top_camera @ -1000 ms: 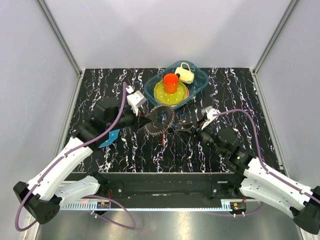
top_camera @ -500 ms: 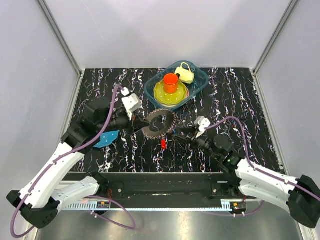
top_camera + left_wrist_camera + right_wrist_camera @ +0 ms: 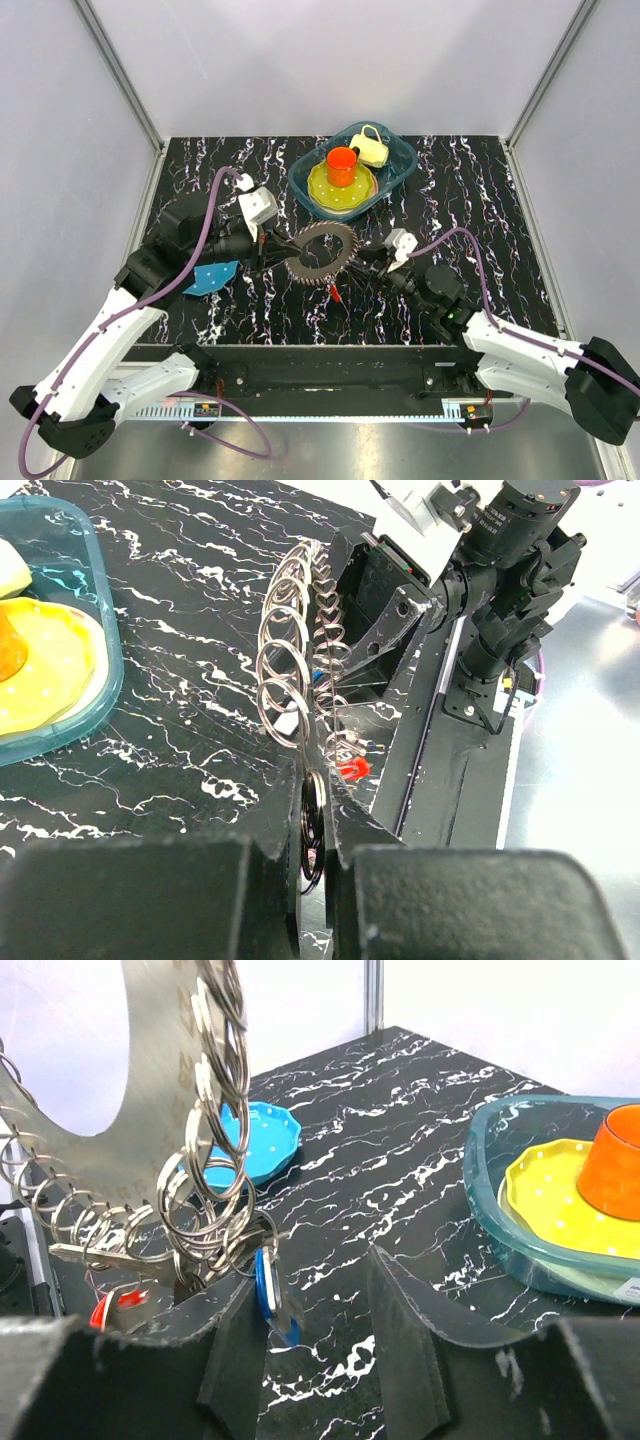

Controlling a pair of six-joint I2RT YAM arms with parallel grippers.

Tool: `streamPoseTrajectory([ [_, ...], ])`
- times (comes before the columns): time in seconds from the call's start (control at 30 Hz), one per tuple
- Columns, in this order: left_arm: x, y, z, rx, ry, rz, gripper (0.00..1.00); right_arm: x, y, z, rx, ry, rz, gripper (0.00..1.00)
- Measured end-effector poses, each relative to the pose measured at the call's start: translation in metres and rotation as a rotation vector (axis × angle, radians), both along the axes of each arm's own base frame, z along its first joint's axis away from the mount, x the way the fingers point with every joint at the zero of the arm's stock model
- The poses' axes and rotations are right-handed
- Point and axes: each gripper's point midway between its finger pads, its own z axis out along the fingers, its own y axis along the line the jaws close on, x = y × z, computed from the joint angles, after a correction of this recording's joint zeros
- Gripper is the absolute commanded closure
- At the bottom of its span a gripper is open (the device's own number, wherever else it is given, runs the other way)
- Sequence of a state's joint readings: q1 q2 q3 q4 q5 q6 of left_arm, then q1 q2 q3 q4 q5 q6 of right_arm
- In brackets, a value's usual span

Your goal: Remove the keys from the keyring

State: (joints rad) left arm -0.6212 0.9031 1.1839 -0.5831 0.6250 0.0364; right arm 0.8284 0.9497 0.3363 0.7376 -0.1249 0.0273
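Observation:
The keyring [image 3: 320,255] is a wide metal loop fringed with small wire rings, held on edge above the table. My left gripper [image 3: 282,254] is shut on its left rim; in the left wrist view its jaws [image 3: 313,790] pinch the loop [image 3: 290,670]. My right gripper [image 3: 362,264] sits at the ring's right side, open. In the right wrist view a blue-headed key [image 3: 270,1285] hangs between the fingers [image 3: 315,1280], close to the left one. A red-headed key [image 3: 335,293] shows below the ring; I cannot tell if it is attached.
A teal tray [image 3: 398,170] at the back holds a yellow plate [image 3: 322,190], an orange cup [image 3: 342,165] and a pale yellow piece [image 3: 372,149]. A blue round disc [image 3: 215,277] lies left of the ring, below the left arm.
The left arm has drawn back to the left and the ring has come slightly nearer. The right arm has shifted left toward the ring. The red-headed key is still in view below it.

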Motion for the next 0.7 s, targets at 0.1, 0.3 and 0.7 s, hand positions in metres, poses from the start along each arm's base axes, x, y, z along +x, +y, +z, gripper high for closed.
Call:
streamPoseTrajectory([
  [0.1,0.000,0.000,0.000,-0.001,0.004,0.001,1.00,0.000,0.000,0.004,0.008,-0.013,-0.002,0.52],
  [0.3,0.000,0.000,0.000,0.000,0.009,0.003,1.00,0.001,-0.002,0.009,0.002,-0.053,-0.008,0.52],
  [0.7,0.000,0.004,0.005,0.020,-0.003,0.015,1.00,-0.002,-0.010,0.016,-0.011,-0.117,-0.026,0.58],
])
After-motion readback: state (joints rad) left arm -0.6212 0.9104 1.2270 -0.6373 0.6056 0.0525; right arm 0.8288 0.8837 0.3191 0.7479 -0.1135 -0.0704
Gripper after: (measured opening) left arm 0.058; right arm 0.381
